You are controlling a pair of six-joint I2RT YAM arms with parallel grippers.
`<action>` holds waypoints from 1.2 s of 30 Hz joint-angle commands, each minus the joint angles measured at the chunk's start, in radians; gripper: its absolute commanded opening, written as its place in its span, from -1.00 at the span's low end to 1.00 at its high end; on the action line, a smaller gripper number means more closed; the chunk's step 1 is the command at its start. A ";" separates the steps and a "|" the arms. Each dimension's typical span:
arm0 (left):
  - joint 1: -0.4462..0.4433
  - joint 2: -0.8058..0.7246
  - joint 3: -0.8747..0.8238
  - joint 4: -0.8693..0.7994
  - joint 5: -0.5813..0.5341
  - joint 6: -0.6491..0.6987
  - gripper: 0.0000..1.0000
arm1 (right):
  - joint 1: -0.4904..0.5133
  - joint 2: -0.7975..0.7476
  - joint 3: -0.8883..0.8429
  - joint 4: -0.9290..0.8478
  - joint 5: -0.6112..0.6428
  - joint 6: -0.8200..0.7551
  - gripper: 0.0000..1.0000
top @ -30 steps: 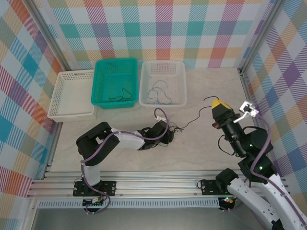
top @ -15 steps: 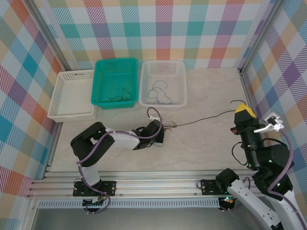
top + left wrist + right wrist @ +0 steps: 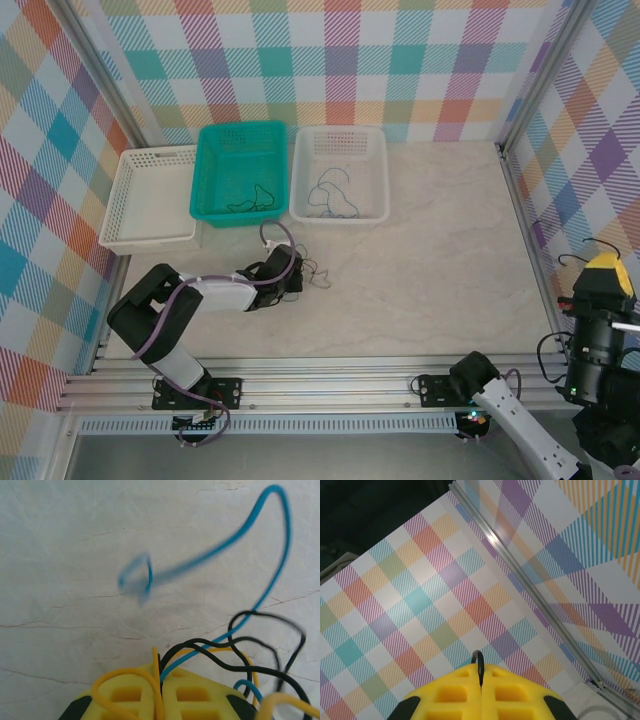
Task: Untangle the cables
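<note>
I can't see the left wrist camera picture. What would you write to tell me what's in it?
The yellow left gripper, shut, pinches tangled cables at the bottom of the picture. Black cables and yellow cables loop around its tip, and one blue cable curls up and away over the pale marbled table.

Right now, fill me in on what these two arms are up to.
The left gripper is shut on a tangled clump of blue, black and yellow cables, low over the table in front of the baskets. The right gripper, raised at the far right, is shut on a single black cable. The teal basket holds a black strand, and the white basket beside it holds a blue strand.
</note>
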 commanded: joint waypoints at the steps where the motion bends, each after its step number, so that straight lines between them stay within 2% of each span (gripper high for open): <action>1: 0.005 -0.026 0.023 -0.041 0.103 0.022 -0.89 | 0.008 0.086 0.014 -0.120 0.019 0.015 -1.00; 3: -0.014 -0.031 0.053 -0.050 0.153 0.029 -0.71 | 0.008 0.150 0.028 -0.164 0.016 0.035 -1.00; 5: -0.048 -0.039 0.082 -0.067 0.151 0.036 -0.57 | 0.007 0.193 0.025 -0.172 0.005 0.056 -1.00; 12: -0.159 -0.005 0.205 -0.104 0.181 0.030 -0.38 | 0.008 0.287 -0.033 -0.151 -0.075 0.137 -1.00; 18: -0.179 0.000 0.268 -0.143 0.213 0.033 0.38 | 0.008 0.331 -0.074 -0.139 -0.111 0.209 -1.00; 21: -0.178 -0.031 0.269 -0.162 0.216 0.046 0.62 | 0.008 0.348 -0.086 -0.135 -0.120 0.220 -1.00; 24: -0.179 -0.071 0.269 -0.194 0.203 0.052 0.77 | 0.008 0.357 -0.092 -0.137 -0.121 0.228 -1.00; 29: -0.179 -0.156 0.252 -0.197 0.244 0.080 1.00 | 0.007 0.364 -0.108 -0.132 -0.132 0.249 -1.00; 36: -0.166 -0.289 0.173 -0.069 0.368 0.126 1.00 | 0.008 0.371 -0.117 -0.139 -0.146 0.277 -1.00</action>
